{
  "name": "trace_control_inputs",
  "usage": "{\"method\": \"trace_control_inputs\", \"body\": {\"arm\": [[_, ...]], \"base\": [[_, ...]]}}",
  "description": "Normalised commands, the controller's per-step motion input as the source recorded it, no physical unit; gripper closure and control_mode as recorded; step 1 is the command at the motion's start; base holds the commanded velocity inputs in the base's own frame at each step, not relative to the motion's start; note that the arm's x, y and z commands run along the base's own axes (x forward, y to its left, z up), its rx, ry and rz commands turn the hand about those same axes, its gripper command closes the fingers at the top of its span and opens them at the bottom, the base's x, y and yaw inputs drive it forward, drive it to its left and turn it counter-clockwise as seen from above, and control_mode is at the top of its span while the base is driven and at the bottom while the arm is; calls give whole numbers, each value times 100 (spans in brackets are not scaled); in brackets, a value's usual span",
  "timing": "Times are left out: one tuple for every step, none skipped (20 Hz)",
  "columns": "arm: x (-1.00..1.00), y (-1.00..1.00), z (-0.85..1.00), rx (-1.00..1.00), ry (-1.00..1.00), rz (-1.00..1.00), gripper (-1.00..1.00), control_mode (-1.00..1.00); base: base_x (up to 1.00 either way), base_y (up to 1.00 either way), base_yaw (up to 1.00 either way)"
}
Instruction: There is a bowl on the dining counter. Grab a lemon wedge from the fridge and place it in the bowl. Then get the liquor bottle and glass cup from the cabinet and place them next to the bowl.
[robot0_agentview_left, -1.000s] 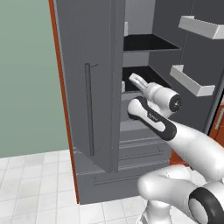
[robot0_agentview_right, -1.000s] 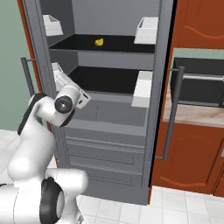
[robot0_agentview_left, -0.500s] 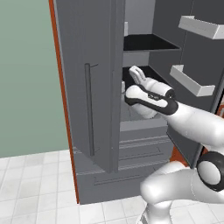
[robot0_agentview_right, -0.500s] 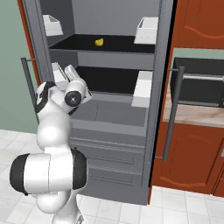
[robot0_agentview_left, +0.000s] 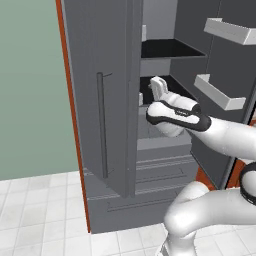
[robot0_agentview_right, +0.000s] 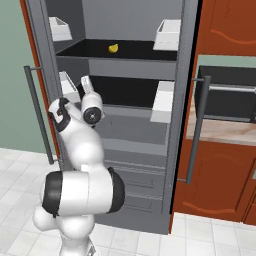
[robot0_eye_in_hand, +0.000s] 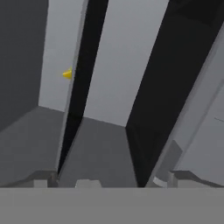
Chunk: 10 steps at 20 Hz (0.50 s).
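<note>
On fridge (robot0_agentview_right: 125, 115) shelf lies lemon wedge (robot0_agentview_right: 113, 48)

white door bins (robot0_agentview_right: 169, 34), dark oven (robot0_agentview_right: 227, 95), red wooden cabinets (robot0_agentview_right: 227, 25)

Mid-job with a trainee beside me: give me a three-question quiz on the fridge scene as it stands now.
1. True or false: the lemon wedge lies on the upper dark shelf of the open fridge.
2. Multiple choice: the gripper is A) shut on the lemon wedge, B) open and empty, C) gripping the door handle.
3. Fill in: the gripper sits ____ the shelf holding the wedge.

Key: 1 true; 2 B; 3 below.
</note>
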Motion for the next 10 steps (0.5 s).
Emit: {"method": "trace_control_inputs", "body": {"arm": [[0,9,0,18,4,6,-100,-100],[0,14,0,18,3,6,-100,-100],[0,19,0,17,3,6,-100,-100],[0,24,0,17,3,6,-100,-100],[0,32,0,16,2,5,-100,-100],[0,41,0,14,1,5,-100,-100],[6,44,0,13,3,5,-100,-100],[9,49,0,12,3,4,-100,-100],[10,59,0,9,3,3,-100,-100],[14,59,0,9,4,3,-100,-100]], "base": [[0,0,0],[0,0,0],[0,0,0],[0,0,0],[0,0,0],[0,0,0],[0,0,0],[0,0,0],[0,0,0],[0,0,0]]}}
